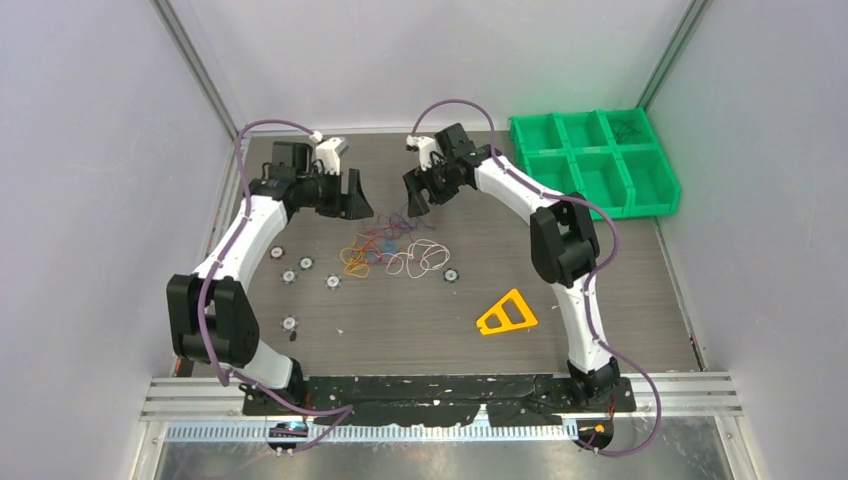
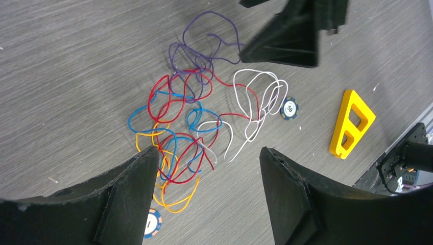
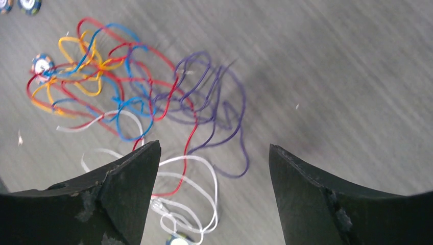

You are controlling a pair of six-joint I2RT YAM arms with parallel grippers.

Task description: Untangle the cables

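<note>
The cables point(image 1: 385, 247) lie tangled on the grey table, between and just in front of both grippers. In the left wrist view the tangle point(image 2: 176, 109) has red, blue and yellow-orange loops, with a purple wire point(image 2: 207, 15) at the far side and a white wire point(image 2: 250, 71) to the right. My left gripper point(image 2: 209, 149) is open and empty, above the tangle's near edge. My right gripper point(image 3: 214, 145) is open and empty, over the purple wire point(image 3: 214, 97) and the white wire point(image 3: 204, 168). In the top view the left gripper point(image 1: 355, 205) and the right gripper point(image 1: 415, 200) face each other.
A green compartment bin point(image 1: 595, 160) stands at the back right. A yellow triangular piece point(image 1: 505, 315) lies at the front right, also in the left wrist view point(image 2: 351, 122). Several poker chips point(image 1: 333, 282) lie around the cables, one by the white wire point(image 2: 289, 108).
</note>
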